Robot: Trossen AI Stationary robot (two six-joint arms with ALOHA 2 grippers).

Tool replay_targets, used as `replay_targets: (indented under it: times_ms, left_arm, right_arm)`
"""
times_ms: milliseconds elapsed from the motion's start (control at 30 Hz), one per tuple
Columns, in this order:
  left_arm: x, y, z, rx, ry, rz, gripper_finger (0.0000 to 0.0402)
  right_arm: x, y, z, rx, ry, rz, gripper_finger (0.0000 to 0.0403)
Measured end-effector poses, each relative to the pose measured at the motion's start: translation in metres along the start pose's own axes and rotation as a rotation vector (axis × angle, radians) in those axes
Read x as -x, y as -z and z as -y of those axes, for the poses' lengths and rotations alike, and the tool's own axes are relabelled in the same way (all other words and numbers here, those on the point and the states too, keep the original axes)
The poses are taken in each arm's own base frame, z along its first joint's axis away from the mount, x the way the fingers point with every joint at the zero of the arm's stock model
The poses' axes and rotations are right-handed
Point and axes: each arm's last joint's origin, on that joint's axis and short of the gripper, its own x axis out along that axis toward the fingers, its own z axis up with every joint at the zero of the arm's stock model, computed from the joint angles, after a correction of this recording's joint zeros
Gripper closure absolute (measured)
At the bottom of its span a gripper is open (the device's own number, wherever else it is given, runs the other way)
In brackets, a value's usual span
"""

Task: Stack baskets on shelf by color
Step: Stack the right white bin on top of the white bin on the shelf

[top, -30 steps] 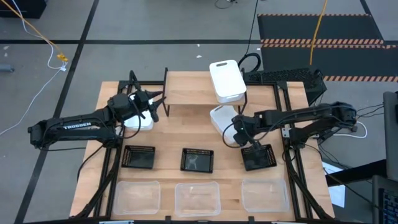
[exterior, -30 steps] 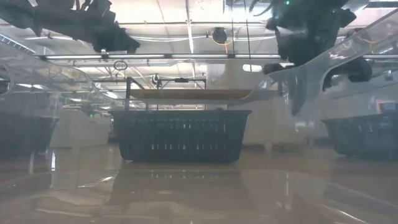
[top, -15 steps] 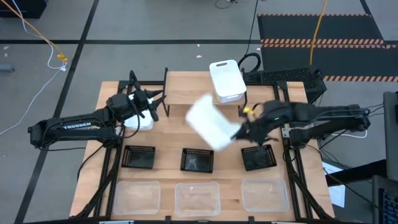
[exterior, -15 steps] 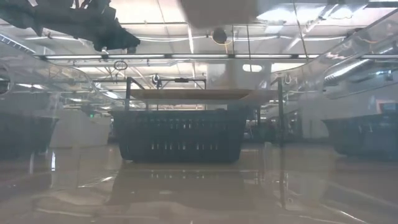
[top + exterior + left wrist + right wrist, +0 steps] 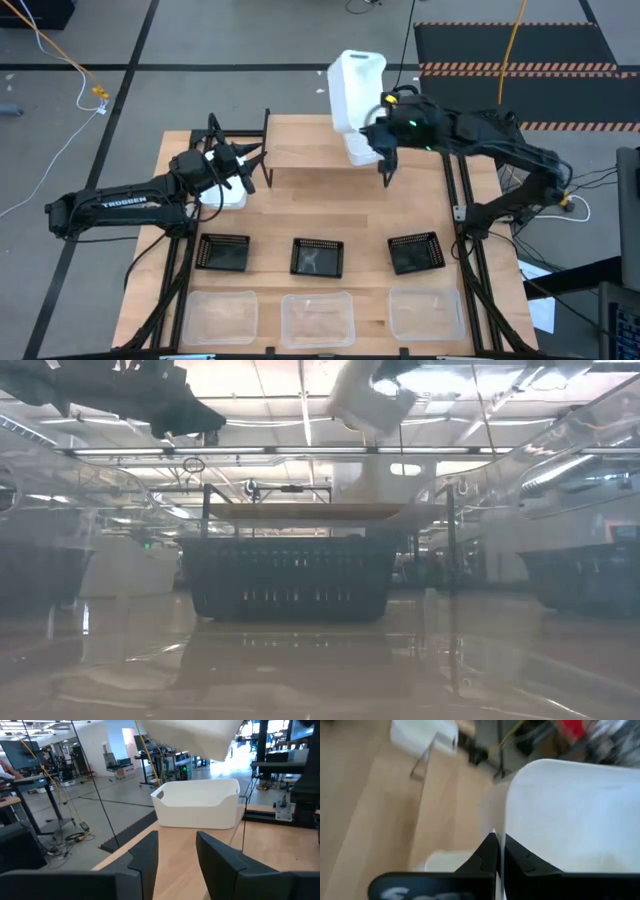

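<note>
Fingers of right gripper [image 5: 496, 851] pinch white basket [image 5: 357, 78] rim, airborne over shelf [image 5: 300, 153].

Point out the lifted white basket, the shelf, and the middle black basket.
lifted white basket [image 5: 352, 78], high view, its side wall
shelf [image 5: 305, 153], high view, bare plank
middle black basket [image 5: 317, 257], high view, its floor

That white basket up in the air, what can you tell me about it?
The white basket is an opaque, smooth, plastic-looking bin with rounded corners and a dipped handle cut-out in its rim. The right gripper pinches one wall, holding it tilted in the air above the shelf and over a second white basket that sits on the shelf's right end. Nothing else touches it, and it looks empty.
</note>
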Motion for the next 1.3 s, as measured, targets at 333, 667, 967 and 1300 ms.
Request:
replay_targets:
  times_ms: [333, 667, 967, 1300]
  left_arm:
    - [0.0, 0.0, -0.001, -0.047, -0.028, -0.003, 0.0266]
    - [0.0, -0.001, -0.001, -0.012, -0.037, 0.008, 0.0266]
    - [0.0, -0.002, -0.001, -0.005, -0.038, 0.016, 0.0266]
    - [0.0, -0.002, -0.001, -0.005, -0.039, 0.016, 0.0266]
  right_arm:
    - [-0.031, 0.025, -0.006, 0.01, -0.177, -0.263, 0.0403]
    - [-0.027, 0.028, -0.01, -0.012, -0.24, -0.289, 0.0403]
    - [-0.028, 0.028, -0.01, -0.028, -0.269, -0.264, 0.0381]
    - [-0.03, 0.03, -0.003, -0.126, -0.225, -0.258, 0.0322]
